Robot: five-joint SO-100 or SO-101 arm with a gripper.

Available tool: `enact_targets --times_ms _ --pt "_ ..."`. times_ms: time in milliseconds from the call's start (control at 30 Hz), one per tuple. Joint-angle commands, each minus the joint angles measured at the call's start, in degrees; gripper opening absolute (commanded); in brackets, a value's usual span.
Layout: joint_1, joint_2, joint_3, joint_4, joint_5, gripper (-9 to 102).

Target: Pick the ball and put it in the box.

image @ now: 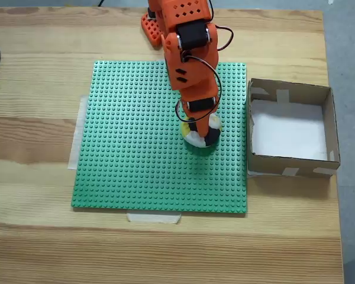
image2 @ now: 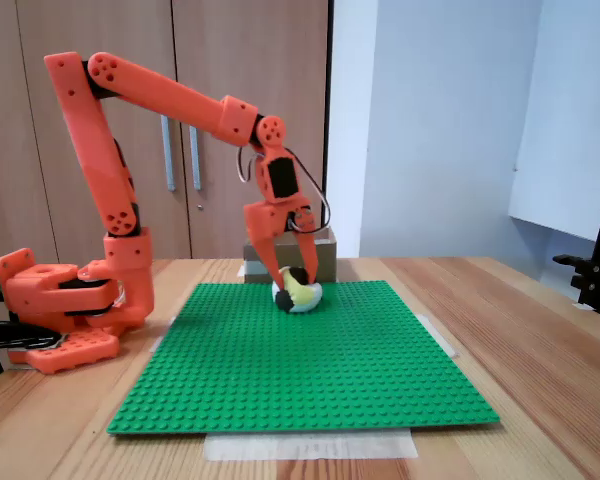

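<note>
- Ball (image: 202, 138): one only, a small soft thing with yellow, black and white patches, and it sat on the green studded baseplate (image: 136, 148), right of the plate's middle in a fixed view from above.
- In a fixed view from the side, the same ball (image2: 298, 294) lay toward the plate's far edge, resting on the studs.
- Box (image: 331, 127): one, brown cardboard with low walls, a white bottom and pale tape strips at its corners; it stood just beside the right edge of the baseplate in the view from above, and I saw nothing inside it.
- From the side the box (image2: 322, 258) showed partly behind my wrist and the ball.
- Baseplate: one, taped down on the wooden table (image: 35, 53) with pale strips at its left and near edges.
- My gripper (image: 202, 131) was one, orange with two fingers, and it pointed down over the ball.
- From the side my gripper (image2: 294, 278) had its fingers (image2: 268, 262) spread a little, one on each side of the ball and touching or nearly touching it.
- I could not tell whether the fingers already pressed the ball; it was still down on the plate, not lifted.
- My orange base (image2: 65, 310) stood at the plate's left side in the side view.
</note>
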Motion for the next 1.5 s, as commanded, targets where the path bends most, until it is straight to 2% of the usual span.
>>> enact_targets --times_ms 0,467,800,1467 --pt "0.44 2.72 0.00 -0.44 -1.23 16" --pt "0.53 3.96 -0.62 0.26 -3.16 4" --pt "0.79 4.39 -2.99 1.85 -2.99 -1" --pt "0.97 5.71 -11.34 6.06 -1.58 -1"
